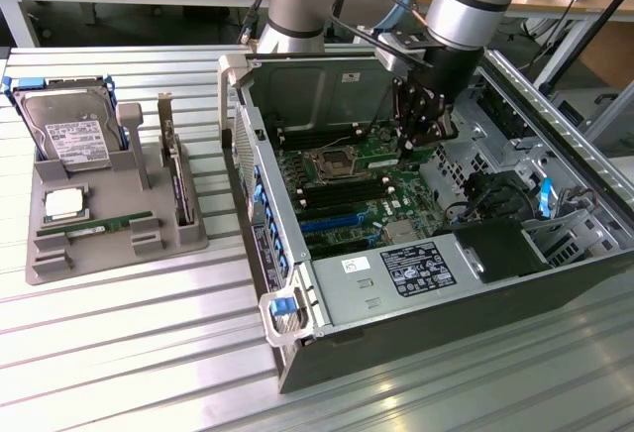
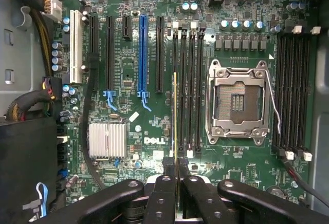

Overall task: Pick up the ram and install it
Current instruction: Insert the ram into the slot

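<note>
Your fingers (image 2: 163, 193) are pinched narrow on the ram (image 2: 176, 131), held edge-on between the pads; in the wrist view it reads as a thin line running out from the gripper (image 2: 176, 183) over the memory slots (image 2: 187, 88) beside the CPU socket (image 2: 238, 98). Its long axis lies parallel to those slots, pointing away from the fingers along the motherboard (image 2: 128, 131). In the exterior view the gripper (image 1: 424, 140) hangs inside the open computer case (image 1: 297, 303), above the board. Risk, as I judge it: the stick sits near a slot, but you cannot tell whether it is centred; a small sideways offset or tilt could land it on a slot wall or latch.
</note>
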`<move>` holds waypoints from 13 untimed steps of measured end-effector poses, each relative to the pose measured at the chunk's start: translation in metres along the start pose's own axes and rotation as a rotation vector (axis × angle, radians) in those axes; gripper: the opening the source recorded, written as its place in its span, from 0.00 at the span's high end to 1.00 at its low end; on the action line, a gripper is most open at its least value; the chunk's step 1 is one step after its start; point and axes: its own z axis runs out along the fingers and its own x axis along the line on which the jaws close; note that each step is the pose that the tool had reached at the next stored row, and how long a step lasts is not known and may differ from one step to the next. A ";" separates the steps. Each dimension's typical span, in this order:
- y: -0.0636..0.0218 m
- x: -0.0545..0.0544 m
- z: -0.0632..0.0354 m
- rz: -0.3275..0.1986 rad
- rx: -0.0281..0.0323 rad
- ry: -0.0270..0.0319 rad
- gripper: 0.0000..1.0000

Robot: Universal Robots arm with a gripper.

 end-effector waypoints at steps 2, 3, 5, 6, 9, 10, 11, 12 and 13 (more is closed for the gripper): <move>0.0000 0.000 0.0007 0.000 0.0000 0.0000 0.88; 0.0000 0.000 0.0011 0.000 0.0000 0.0002 0.88; 0.0000 0.000 0.0017 0.000 0.0000 0.0001 0.88; 0.0000 0.000 0.0018 0.000 -0.0001 0.0001 0.88; -0.0001 0.000 0.0031 0.000 0.0000 0.0001 0.88; -0.0001 0.000 0.0034 0.000 0.0000 0.0001 0.88; -0.0001 0.000 0.0038 0.000 -0.0001 0.0001 0.88; -0.0001 0.000 0.0042 0.000 -0.0001 0.0001 0.88; -0.0001 0.000 0.0046 0.000 0.0000 0.0001 0.88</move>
